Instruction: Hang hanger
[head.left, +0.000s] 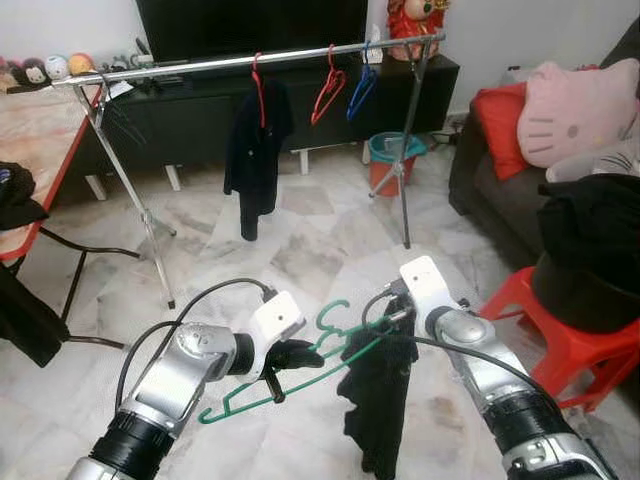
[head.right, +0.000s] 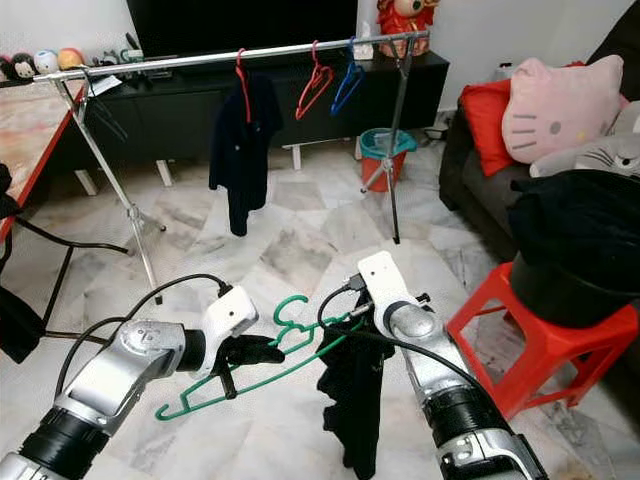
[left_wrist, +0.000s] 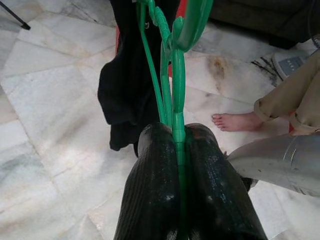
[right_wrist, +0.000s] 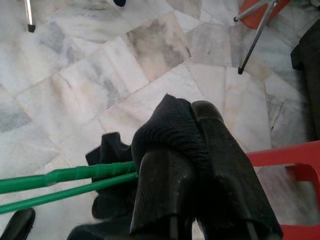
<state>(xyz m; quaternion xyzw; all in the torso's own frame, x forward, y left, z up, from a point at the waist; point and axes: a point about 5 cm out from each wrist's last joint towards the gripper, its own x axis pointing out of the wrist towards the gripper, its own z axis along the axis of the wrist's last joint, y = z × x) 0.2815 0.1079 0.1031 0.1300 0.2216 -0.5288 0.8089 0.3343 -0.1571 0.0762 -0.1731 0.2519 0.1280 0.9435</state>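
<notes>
Hanger (head.left: 300, 370) sits clenched between my left gripper (head.left: 290, 355) jaws; right gripper (head.left: 400, 318) jaws pinch the cloth (head.left: 378, 400). Rail (head.left: 250, 62) ahead, floor (head.left: 300, 250) between.

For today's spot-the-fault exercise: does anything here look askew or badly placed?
Yes. The green hanger, clamped in the left end effector, tilts steeply, and the black garment pinched by the right end effector dangles bunched from one end instead of draping across it.
</notes>
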